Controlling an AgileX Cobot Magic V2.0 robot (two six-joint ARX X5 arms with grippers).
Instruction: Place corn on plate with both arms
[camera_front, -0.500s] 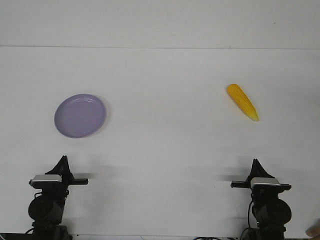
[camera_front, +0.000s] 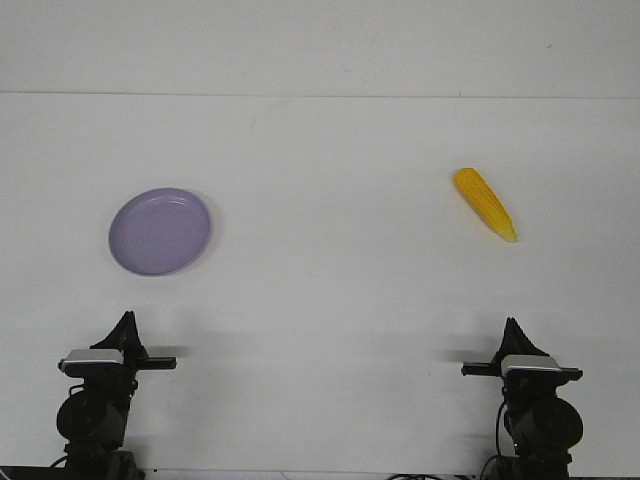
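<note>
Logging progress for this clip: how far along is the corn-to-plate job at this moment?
Nothing looks done yet. The corn lies on the table at the right, far from the plate at the left, which holds nothing. Nothing is in hand: the left gripper and right gripper sit at the near edge, away from both items, with no visible gap between their fingers. Left to do: reach, grasp, carry across, and set the corn on the plate.

One high front camera, looking forward and down over the white table (camera_front: 330, 300).
It sits behind the robot, so the left gripper (camera_front: 125, 322) and right gripper (camera_front: 512, 328) rise from the near edge, with the plate (camera_front: 160, 231) and corn (camera_front: 485, 204) farther out. It stands well back, taking in the tabletop to its far edge. No second view shares the scene.
</note>
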